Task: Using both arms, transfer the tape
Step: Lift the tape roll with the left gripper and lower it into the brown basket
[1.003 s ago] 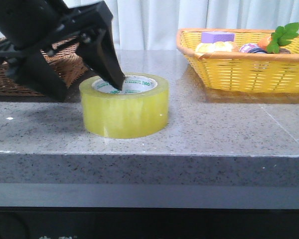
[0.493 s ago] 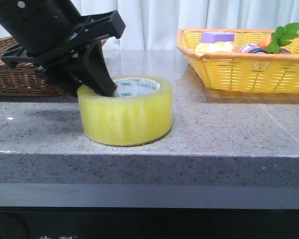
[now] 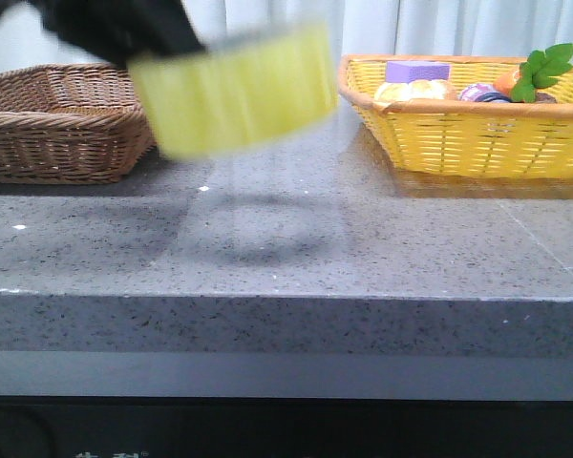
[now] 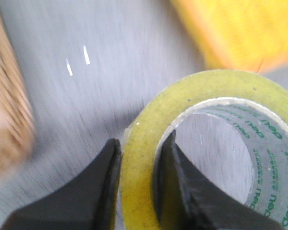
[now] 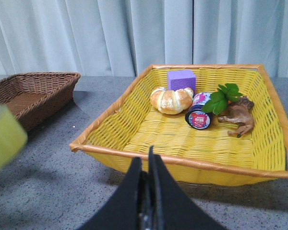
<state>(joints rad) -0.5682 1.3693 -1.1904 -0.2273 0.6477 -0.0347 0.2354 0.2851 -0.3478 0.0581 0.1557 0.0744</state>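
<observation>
Since half a second ago the tape (image 3: 231, 91) has left the table (image 3: 286, 248) and hangs blurred in the air, carried by the left gripper (image 4: 137, 184); the brown basket (image 3: 62, 119), earlier masked by the arm, is now exposed behind it; the left wrist view alone shows the grip: one finger outside the roll's wall, one inside the core, closed on it; the right wrist view alone shows the right gripper (image 5: 145, 191), fingers together and empty, facing the yellow basket (image 5: 182, 158).
</observation>
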